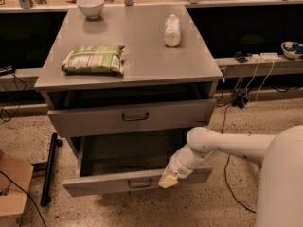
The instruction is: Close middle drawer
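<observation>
The middle drawer is the low, wide grey one pulled far out at the bottom of the cabinet. Its deep plain tray shows, and its small dark bail handle sits at the centre of the front. My gripper comes in from the right on a white arm. Its pale tip rests against the outer face of the drawer front, just right of the handle.
Above is a taller-fronted drawer, slightly out. The cabinet top holds a green bag, a white bottle and a white bowl. A black pole and a cardboard box lie at left; cables at right.
</observation>
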You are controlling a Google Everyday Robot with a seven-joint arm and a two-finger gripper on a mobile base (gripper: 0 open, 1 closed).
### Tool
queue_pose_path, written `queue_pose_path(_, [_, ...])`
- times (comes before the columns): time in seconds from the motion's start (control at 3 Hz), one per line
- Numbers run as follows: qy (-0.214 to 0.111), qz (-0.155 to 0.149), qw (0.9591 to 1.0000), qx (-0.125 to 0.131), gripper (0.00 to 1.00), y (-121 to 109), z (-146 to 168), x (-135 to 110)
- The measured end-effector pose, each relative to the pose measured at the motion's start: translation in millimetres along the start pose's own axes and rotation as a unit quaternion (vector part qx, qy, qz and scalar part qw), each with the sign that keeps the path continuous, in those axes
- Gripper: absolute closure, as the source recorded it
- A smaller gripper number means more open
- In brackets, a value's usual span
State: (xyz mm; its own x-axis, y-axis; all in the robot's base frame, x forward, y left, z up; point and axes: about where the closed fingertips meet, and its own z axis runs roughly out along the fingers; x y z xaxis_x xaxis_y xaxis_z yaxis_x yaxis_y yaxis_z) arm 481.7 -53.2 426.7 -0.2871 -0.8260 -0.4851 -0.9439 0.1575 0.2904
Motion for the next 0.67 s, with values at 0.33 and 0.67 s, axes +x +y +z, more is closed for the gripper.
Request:
queue_pose_path(0.33, [0.001,-0.003,1.0,0.002,1.0,-1.7,-0.3,-0.1])
queue_pose_path(0.67, [0.003,-0.009,0.9999,0.008,1.0,-10.8,-2.3,-0.7])
